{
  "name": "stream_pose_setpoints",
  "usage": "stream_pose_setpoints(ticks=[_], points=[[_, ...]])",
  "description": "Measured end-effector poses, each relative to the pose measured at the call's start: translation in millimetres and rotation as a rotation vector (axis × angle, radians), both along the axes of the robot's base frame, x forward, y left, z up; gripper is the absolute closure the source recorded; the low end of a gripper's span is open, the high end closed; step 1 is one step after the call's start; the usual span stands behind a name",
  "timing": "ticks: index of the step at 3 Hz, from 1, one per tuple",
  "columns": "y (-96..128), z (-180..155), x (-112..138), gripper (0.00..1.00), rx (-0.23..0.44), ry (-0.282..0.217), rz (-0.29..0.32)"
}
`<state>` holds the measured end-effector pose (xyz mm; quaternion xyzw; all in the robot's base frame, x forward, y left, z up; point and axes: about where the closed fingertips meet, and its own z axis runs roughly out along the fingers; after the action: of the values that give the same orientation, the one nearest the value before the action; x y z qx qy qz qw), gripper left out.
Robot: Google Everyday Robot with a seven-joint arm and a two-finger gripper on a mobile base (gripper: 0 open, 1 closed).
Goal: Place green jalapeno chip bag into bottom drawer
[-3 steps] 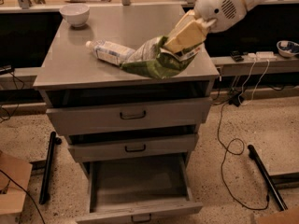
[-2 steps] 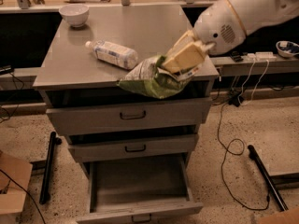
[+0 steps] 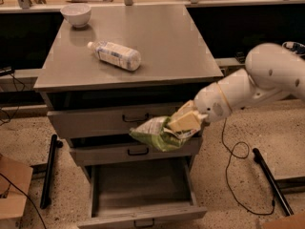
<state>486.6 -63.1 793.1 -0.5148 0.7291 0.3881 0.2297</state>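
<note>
My gripper (image 3: 183,122) is shut on the green jalapeno chip bag (image 3: 155,133), a crinkly green bag with pale patches. It holds the bag in the air in front of the middle drawer (image 3: 119,152), right of centre. The bag hangs out to the left of the fingers. The bottom drawer (image 3: 143,214) is pulled open below, a deep grey box with a small dark handle on its front. The bag is above the drawer's right half, well clear of it. My white arm (image 3: 257,85) reaches in from the right.
A clear white-labelled plastic bottle (image 3: 116,55) lies on the cabinet top (image 3: 157,42). A white bowl (image 3: 76,14) stands at its back left corner. Cables (image 3: 236,154) and black bars (image 3: 271,180) lie on the floor on both sides. A cardboard box (image 3: 12,187) is at lower left.
The gripper has carried the bag off the cabinet top, forward over its front edge and down to the level of the middle drawer. The bottle has stayed on top.
</note>
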Motion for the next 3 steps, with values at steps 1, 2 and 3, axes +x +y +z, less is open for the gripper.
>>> stream_pose_setpoints(ticks=[1, 2, 3], points=[[0, -30, 1, 1.00, 0.009, 0.046, -0.008], [1, -37, 2, 1.00, 0.011, 0.053, -0.010], [6, -69, 5, 1.00, 0.021, 0.094, -0.021]])
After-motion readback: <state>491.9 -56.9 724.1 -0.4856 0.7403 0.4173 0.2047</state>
